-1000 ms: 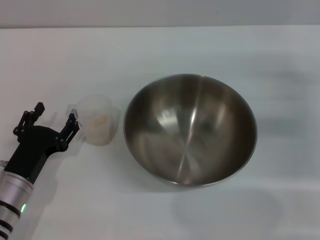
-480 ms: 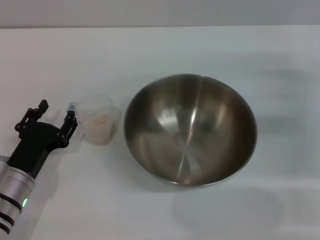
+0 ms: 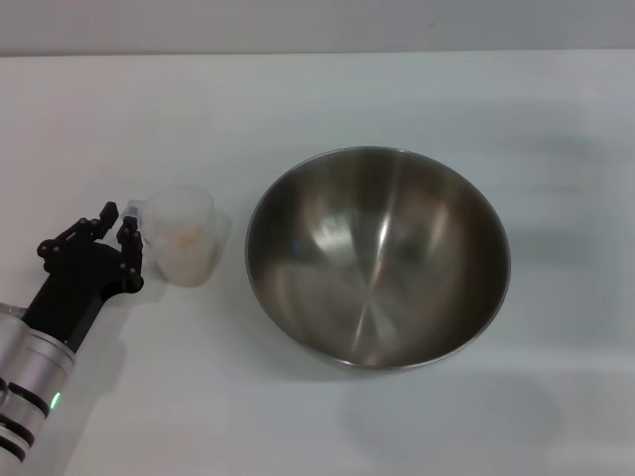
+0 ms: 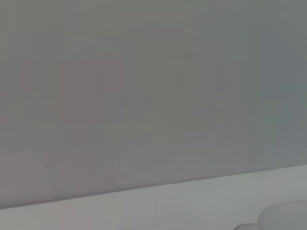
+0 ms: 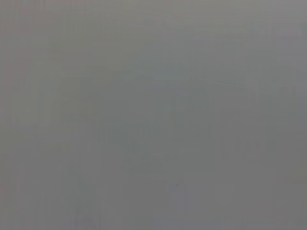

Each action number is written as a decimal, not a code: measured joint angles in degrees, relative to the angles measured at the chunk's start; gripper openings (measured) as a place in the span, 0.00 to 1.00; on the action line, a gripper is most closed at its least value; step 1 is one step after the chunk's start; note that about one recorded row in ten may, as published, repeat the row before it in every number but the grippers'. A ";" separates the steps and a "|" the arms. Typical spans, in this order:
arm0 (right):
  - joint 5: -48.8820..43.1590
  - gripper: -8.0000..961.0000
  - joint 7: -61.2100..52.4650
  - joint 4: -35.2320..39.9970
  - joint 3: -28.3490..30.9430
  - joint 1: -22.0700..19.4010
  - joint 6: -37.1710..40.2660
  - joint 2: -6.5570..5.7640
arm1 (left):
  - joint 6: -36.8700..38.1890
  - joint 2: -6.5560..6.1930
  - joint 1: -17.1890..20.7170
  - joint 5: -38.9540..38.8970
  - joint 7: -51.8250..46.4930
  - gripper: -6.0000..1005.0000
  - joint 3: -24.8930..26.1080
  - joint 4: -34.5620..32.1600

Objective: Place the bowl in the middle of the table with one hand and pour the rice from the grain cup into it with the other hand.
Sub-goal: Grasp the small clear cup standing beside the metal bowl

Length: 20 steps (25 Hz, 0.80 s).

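Observation:
The large steel bowl (image 3: 377, 256) stands on the white table (image 3: 317, 99), right of centre, with nothing in it. The clear grain cup (image 3: 184, 238) stands upright just left of the bowl, with pale rice (image 3: 187, 236) inside and its handle tab (image 3: 133, 210) pointing left. My left gripper (image 3: 117, 222) is low at the table's left, partly closed, turned on its side, with its fingertips (image 3: 129, 230) right at the tab. The cup's rim shows at the edge of the left wrist view (image 4: 288, 215). The right gripper is out of view.
White table surface (image 4: 192, 206) lies all around the bowl and cup. A grey wall runs behind the table's far edge. The right wrist view shows only plain grey.
My left gripper has moved forward towards the cup's handle tab and partly closed, so its fingers are now closer together. The cup has shifted slightly left. The bowl has not moved.

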State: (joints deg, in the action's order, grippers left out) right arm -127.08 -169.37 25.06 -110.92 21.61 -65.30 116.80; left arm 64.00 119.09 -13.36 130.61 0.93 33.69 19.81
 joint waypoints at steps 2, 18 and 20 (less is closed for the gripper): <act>-0.02 0.50 0.00 0.09 0.00 0.01 0.00 0.00 | -0.27 0.00 -0.24 0.00 0.01 0.27 -0.13 0.06; -0.10 0.50 0.00 0.71 0.00 -0.43 -0.13 0.00 | 3.21 0.00 -1.51 -0.01 0.46 0.04 0.63 0.93; -0.10 0.50 0.00 0.74 0.00 -0.44 -0.21 0.00 | 5.80 0.00 -2.26 -0.01 2.12 0.04 0.76 0.94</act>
State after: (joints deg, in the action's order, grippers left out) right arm -127.18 -169.37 25.80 -110.92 21.18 -65.51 116.80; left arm 69.80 119.09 -15.62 130.60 3.05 34.46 20.75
